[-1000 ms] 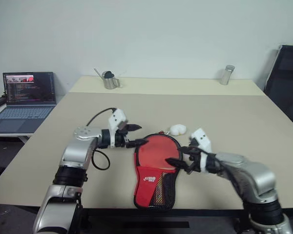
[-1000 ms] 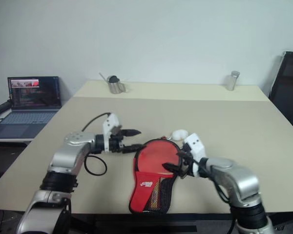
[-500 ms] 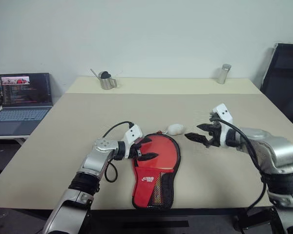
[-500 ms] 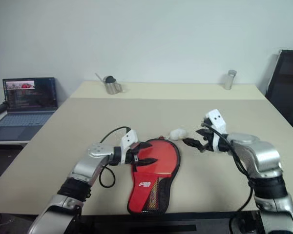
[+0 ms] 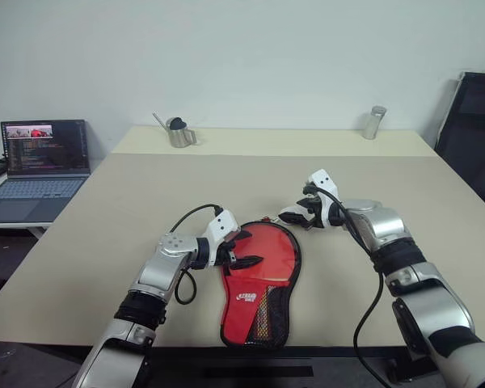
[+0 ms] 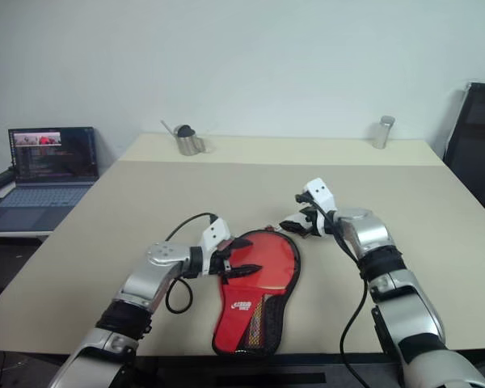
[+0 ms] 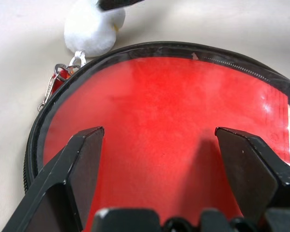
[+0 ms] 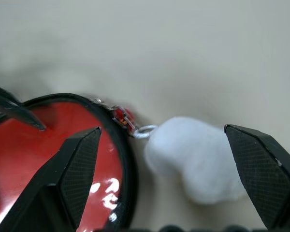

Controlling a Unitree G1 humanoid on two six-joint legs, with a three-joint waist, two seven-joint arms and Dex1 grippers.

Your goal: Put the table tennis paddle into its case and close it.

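The case (image 5: pixel 257 283) lies flat, red side up, near the near edge of the table (image 5: pixel 145 194), its mesh pocket end nearest. The paddle is not visible as a separate thing. The left gripper (image 5: pixel 241 249) hovers over the case's round left edge, fingers (image 7: pixel 82 164) spread wide, holding nothing. The right gripper (image 5: pixel 295 217), fingers wide apart and empty, straddles the white plush charm (image 8: pixel 195 154) clipped at the case's far end.

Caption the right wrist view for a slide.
Open right gripper poised around the white fluffy charm clipped to the red case.
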